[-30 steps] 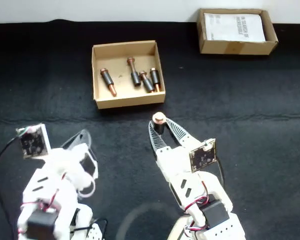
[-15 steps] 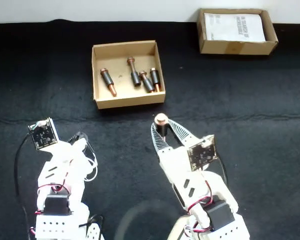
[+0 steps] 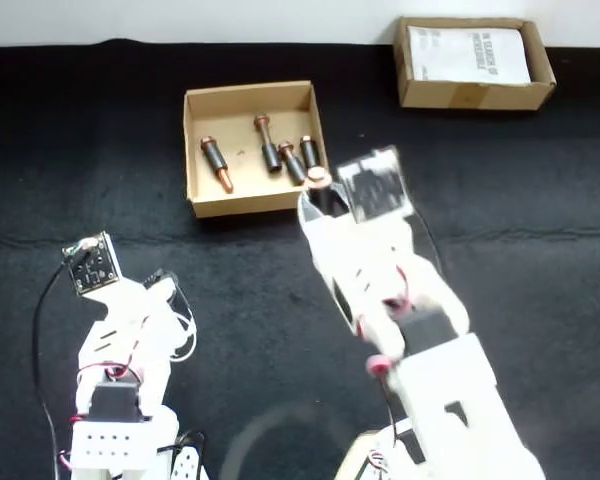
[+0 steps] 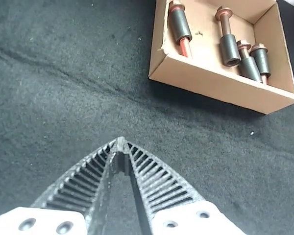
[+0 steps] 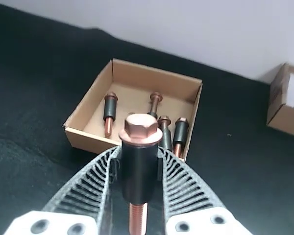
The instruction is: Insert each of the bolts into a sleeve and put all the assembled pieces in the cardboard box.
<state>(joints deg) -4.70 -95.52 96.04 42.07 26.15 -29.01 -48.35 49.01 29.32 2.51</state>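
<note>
High view: right gripper (image 3: 318, 198) hung at a front corner of the cardboard box (image 3: 255, 203); 4 assembled pieces (image 3: 271, 157) lay inside.
Left wrist view: left gripper (image 4: 121, 146) fingers were together, empty.
Right wrist view: fingers were clamped on the sleeved bolt (image 5: 138, 161); an early release could drop it outside.

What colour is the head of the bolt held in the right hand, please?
The bolt head is copper; clearest in the right wrist view.

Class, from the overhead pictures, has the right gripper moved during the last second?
Yes, the right gripper, holding a sleeved bolt, advanced to the near right corner of the cardboard box.
</note>
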